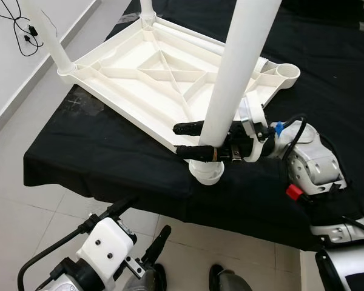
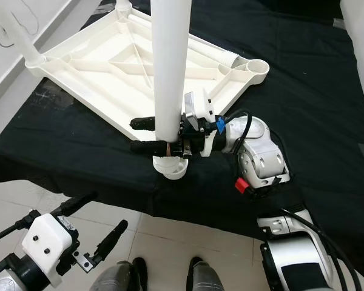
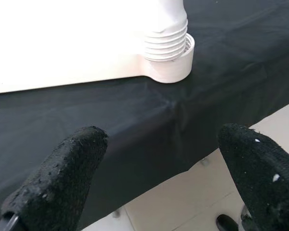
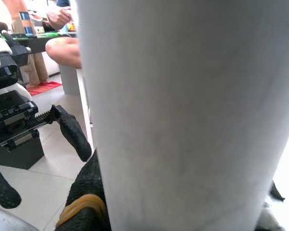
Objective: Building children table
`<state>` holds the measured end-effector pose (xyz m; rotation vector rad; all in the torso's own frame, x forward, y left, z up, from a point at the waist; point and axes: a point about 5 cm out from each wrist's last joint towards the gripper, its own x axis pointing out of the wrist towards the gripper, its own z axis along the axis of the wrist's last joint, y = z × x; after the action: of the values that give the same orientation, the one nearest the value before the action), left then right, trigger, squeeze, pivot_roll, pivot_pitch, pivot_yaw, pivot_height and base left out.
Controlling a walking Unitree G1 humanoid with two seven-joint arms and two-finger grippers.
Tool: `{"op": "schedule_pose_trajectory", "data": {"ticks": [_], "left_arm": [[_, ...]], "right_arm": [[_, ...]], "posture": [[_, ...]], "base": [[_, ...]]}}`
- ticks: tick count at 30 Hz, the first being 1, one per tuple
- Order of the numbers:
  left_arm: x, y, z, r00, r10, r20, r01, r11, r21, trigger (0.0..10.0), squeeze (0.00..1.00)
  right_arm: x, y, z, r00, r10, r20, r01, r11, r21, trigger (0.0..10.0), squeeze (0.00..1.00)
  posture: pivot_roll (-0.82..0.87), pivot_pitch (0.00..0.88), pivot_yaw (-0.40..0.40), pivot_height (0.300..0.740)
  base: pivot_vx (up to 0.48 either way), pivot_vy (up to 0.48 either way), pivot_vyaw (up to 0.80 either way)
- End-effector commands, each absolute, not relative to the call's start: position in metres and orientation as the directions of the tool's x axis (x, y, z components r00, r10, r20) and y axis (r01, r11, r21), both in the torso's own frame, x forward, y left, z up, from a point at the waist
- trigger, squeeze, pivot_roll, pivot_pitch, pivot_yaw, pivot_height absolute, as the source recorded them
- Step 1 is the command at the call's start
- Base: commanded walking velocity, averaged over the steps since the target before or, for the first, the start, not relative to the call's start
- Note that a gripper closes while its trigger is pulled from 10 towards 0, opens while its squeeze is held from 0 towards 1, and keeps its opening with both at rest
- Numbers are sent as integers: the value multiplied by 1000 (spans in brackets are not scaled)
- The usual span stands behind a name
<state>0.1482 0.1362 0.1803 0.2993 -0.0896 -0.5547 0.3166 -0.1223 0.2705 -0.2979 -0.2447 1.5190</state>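
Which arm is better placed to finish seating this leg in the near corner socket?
The right. The right gripper is already closed around the white leg just above the near corner socket of the upturned tabletop. The left gripper hangs open below the edge of the black cloth, holding nothing.

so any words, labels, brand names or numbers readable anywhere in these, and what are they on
None can be read.
White table top, lying upside down on the black cloth: no print shows.
White leg held by the right gripper: plain.
Red button on the right arm: no lettering to make out.
Left gripper: plain black fingers.
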Motion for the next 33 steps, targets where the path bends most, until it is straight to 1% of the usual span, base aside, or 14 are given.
{"op": "schedule_pose_trajectory", "data": {"ticks": [1,12,18,27,29,31,32,33], "left_arm": [[145,136,177,836,-548,-20,528,794,303,10000,0],[145,136,177,834,-552,-19,530,791,306,10000,0],[145,136,177,834,-551,-18,529,791,307,10000,0],[145,136,176,834,-551,-18,529,791,309,10000,0],[145,136,176,834,-551,-17,529,791,309,10000,0],[145,136,176,834,-551,-17,528,791,309,10000,0],[145,136,176,834,-551,-17,528,791,309,10000,0],[145,135,176,835,-551,-16,528,791,309,10000,0]], "right_arm": [[319,-122,256,41,994,-102,-951,7,-309,10000,0],[321,-128,255,34,990,-138,-955,-9,-297,10000,0],[318,-133,255,2,988,-154,-959,-41,-280,10000,0],[317,-132,253,-18,988,-153,-962,-59,-266,10000,0],[318,-130,251,-14,988,-154,-963,-55,-263,10000,0],[322,-124,245,38,987,-158,-965,-5,-262,10000,0],[322,-124,245,38,987,-158,-965,-5,-262,10000,0],[324,-122,243,61,985,-159,-965,18,-262,10000,0]], "posture": [[109,328,16,740],[104,331,13,740],[104,330,14,740],[103,329,14,740],[101,330,14,740],[100,330,13,740],[100,330,13,740],[100,331,12,740]], "base": [[0,0,0],[0,0,0],[0,0,0],[0,0,0],[0,0,0],[0,0,0],[0,0,0],[0,0,0]]}}
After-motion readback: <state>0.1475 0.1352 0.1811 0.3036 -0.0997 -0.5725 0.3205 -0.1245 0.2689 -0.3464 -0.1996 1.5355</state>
